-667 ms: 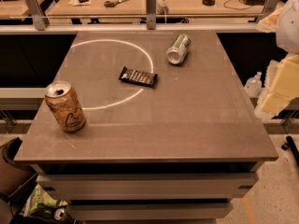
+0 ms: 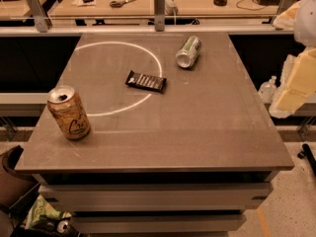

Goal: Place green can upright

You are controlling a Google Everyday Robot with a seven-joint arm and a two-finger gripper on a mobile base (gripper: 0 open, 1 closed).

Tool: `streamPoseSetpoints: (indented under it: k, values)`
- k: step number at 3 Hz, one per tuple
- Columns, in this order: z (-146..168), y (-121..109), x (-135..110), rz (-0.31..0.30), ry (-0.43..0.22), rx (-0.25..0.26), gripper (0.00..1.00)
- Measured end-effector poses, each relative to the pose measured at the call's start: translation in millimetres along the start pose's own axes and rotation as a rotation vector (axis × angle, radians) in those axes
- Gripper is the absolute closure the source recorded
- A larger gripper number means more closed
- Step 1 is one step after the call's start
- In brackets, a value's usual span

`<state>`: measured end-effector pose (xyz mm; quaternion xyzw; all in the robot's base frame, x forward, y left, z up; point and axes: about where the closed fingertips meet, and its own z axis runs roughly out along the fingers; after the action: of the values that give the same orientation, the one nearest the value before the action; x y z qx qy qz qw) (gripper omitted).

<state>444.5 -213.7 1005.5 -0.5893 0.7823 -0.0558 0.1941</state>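
- At the left front of the table [image 2: 197, 132] an orange can [image 2: 68, 113] stands upright with its top opened. What is inside cannot be seen, and it is no part of the job.
- Behind it and to the right a white ring [image 2: 159, 60] is marked on the table top. A dark candy bar [image 2: 145, 81] lies flat across the ring's right-hand arc.
- Farther right, near the back edge and just outside the ring, the green can [image 2: 188, 52] lies on its side. One silver end faces front-left and it touches nothing. Whether it is opened or holds any drink cannot be told.
- At the right edge of the view, beside the table and off its top, the gripper [image 2: 295, 85] hangs with the pale arm, well apart from the green can. The jaws are released.
- Judged from this, the task is at its first step: the green can is not held and the reach toward it is yet to be made.
- The next move calls for bringing the gripper in over the table's right side and setting the jaws across the can's round body, not its ends. The can may roll if nudged. After that comes a lift, a quarter turn, and setting one silver end flat on bare table clear of the candy bar.
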Motion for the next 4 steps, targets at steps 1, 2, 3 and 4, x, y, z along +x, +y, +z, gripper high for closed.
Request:
streamPoseSetpoints:
  k: [1, 2, 3, 4]
  values:
    - [-9.0, -27.5, -1.8, 0.143, -0.033, -0.023, 0.00]
    - [-14.0, -50.8, -11.4, 0.334, -0.084, -0.025, 0.00]
    - [-13.1, -67.2, -23.2, 0.480, -0.074, 0.009, 0.00]
    - [-0.1, -83.2, -28.6, 0.628, -0.022, 0.044, 0.00]
